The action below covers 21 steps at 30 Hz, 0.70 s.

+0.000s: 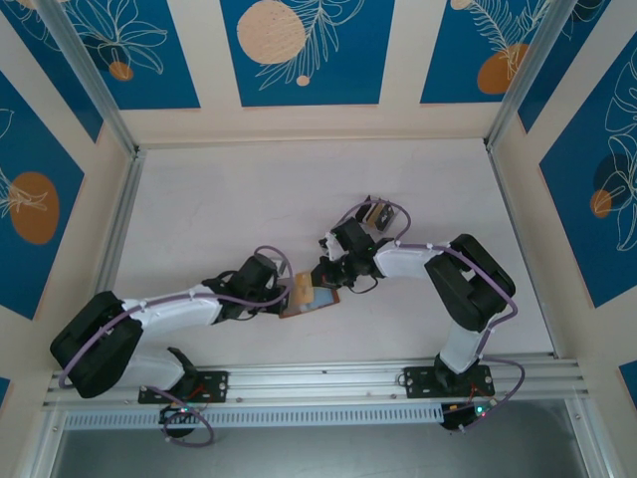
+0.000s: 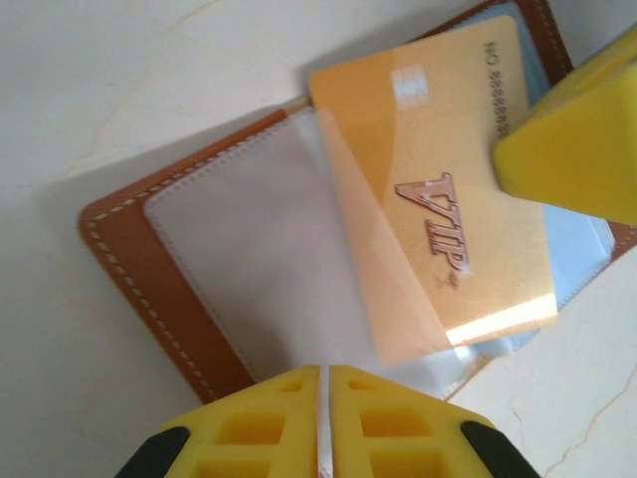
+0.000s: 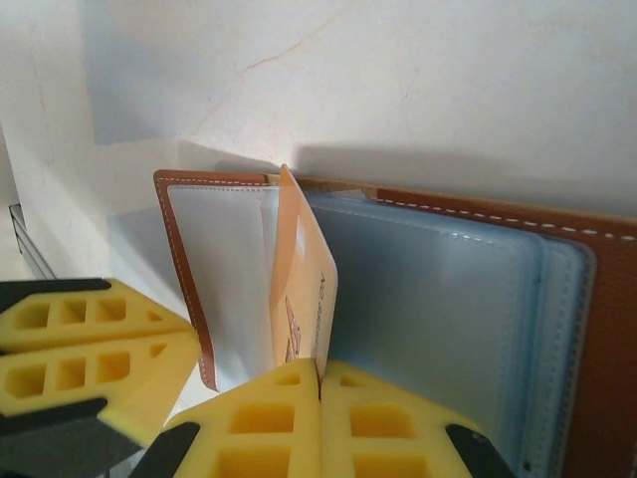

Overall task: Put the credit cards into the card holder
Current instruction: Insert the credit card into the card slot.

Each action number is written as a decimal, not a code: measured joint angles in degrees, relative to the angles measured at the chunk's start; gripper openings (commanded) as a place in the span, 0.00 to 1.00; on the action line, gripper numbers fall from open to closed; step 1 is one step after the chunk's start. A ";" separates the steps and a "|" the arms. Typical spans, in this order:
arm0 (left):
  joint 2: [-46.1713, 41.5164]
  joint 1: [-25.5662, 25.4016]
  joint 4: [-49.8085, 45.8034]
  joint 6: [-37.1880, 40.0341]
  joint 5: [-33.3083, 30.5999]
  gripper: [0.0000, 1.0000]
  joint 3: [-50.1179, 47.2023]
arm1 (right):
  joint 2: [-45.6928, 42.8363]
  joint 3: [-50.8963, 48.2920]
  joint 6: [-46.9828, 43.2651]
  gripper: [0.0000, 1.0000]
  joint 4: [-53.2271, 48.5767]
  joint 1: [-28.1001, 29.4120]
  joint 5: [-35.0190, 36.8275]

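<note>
Aluminium rail [image 1: 318, 373] | white marbled table [image 1: 249, 199], card holder [image 1: 299, 299] | blue floral walls [image 1: 338, 60]

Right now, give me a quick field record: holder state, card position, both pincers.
card holder: open on the table, clear sleeves facing up
gold card: partly tucked under a clear sleeve, mostly still out
left pincer: shut on the card holder's sleeve edge
right pincer: shut on the gold card's edge

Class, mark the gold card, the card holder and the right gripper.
gold card [image 2: 438, 199]: left wrist view, printed face.
card holder [image 2: 129, 264]: left wrist view, stitched border.
right gripper [image 3: 318, 383]: right wrist view, between its fingertips.
</note>
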 measured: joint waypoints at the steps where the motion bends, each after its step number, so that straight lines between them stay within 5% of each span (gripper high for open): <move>1: 0.00 0.50 -0.02 0.00 0.17 0.10 -0.22 | 0.00 0.00 -0.07 0.00 -0.07 0.00 -0.02; 21: 4.20 1.86 1.36 1.38 1.27 0.10 0.52 | 1.11 1.73 -4.52 0.00 -4.92 -0.61 -2.60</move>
